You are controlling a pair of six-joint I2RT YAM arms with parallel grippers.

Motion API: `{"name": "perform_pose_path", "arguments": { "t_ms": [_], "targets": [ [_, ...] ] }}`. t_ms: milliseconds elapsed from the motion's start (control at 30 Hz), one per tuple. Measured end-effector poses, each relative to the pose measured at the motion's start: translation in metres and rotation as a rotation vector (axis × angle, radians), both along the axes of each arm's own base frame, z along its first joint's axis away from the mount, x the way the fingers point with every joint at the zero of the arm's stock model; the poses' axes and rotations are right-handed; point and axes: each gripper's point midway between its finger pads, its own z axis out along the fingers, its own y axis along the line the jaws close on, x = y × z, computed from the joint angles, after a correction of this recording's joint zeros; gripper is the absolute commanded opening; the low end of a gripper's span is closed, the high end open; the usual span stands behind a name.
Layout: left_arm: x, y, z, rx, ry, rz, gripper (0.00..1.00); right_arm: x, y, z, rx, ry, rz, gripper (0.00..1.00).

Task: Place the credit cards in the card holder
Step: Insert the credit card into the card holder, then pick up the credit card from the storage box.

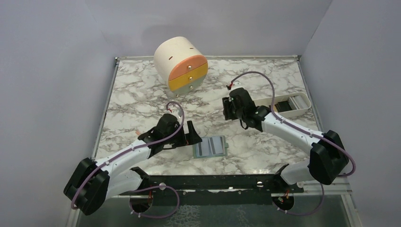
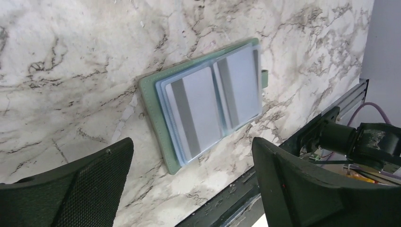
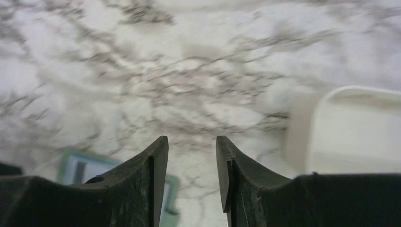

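Left fingers (image 2: pixel 94 184) stood spread wide and empty over the wallet (image 2: pixel 150 97), which lay open on the tabletop (image 2: pixel 71 56) with grey cards (image 2: pixel 198 113) in both sides. Right fingers (image 3: pixel 151 184), parted and empty, hung near the tray (image 3: pixel 359 127). A low sweep could nudge the wallet and shake loose any card seated shallow.

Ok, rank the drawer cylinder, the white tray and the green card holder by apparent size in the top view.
1. Drawer cylinder: clearly largest.
2. White tray.
3. Card holder: smallest. The tray is narrower but longer, though the right arm hides its left end.
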Motion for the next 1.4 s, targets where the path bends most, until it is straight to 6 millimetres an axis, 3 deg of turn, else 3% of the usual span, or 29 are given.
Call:
{"name": "perform_pose_path", "arguments": {
  "t_ms": [167, 367, 533, 700, 933, 1167, 1400],
  "targets": [
    [0.008, -0.001, 0.024, 0.014, -0.064, -0.024, 0.99, 0.053, -0.073, 0.027, -0.195, -0.121, -0.172, 0.43],
    [0.014, -0.001, 0.043, 0.047, -0.119, -0.066, 0.99, 0.099, -0.163, 0.043, -0.378, -0.147, -0.355, 0.43],
    [0.015, 0.003, 0.048, 0.094, -0.151, -0.106, 0.99, 0.110, -0.236, 0.036, -0.527, -0.102, -0.470, 0.43],
    [0.013, 0.006, 0.047, 0.123, -0.155, -0.131, 0.99, 0.107, -0.294, 0.029, -0.650, -0.068, -0.527, 0.43],
    [0.012, 0.008, 0.061, 0.123, -0.205, -0.153, 0.99, 0.113, -0.315, 0.012, -0.746, -0.059, -0.482, 0.42],
    [0.011, 0.010, 0.060, 0.142, -0.211, -0.173, 0.99, 0.114, -0.330, -0.049, -0.829, 0.085, -0.438, 0.40],
    [0.016, 0.008, 0.058, 0.168, -0.203, -0.192, 0.99, 0.117, -0.360, -0.037, -0.858, 0.061, -0.484, 0.40]
  ]
}}
